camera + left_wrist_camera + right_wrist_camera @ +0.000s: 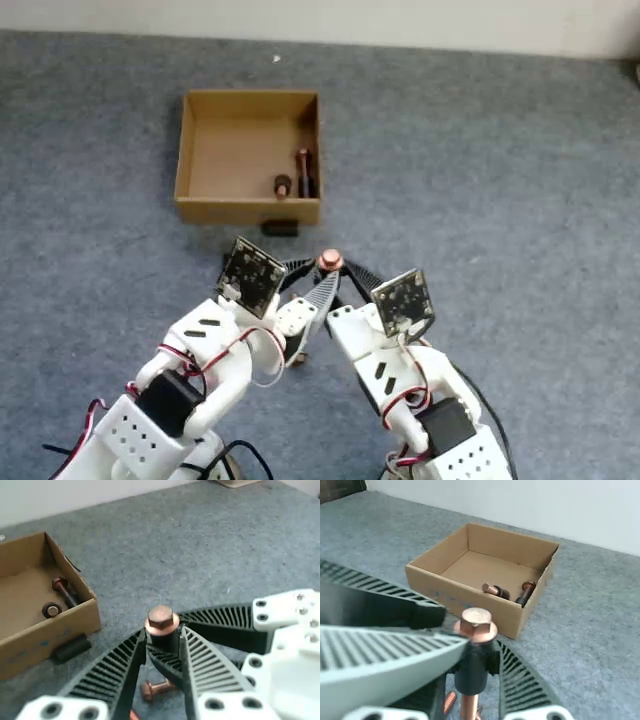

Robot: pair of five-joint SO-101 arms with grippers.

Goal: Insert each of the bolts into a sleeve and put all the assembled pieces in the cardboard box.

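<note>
Right gripper clamps the bolted sleeve (470, 677); left gripper is part open around it.

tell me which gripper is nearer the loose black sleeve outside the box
Left. Both grippers meet at the bolted sleeve; left gripper comes in from the loose sleeve's side.

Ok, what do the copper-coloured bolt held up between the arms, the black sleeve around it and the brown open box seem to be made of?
Copper-coloured hex-head bolt: metal, probably copper-plated, judging by its dull sheen. Black cylindrical sleeve: matte, no shine; plastic or rubber, cannot tell which. Brown open box: plain cardboard, with thin matte walls.
</note>
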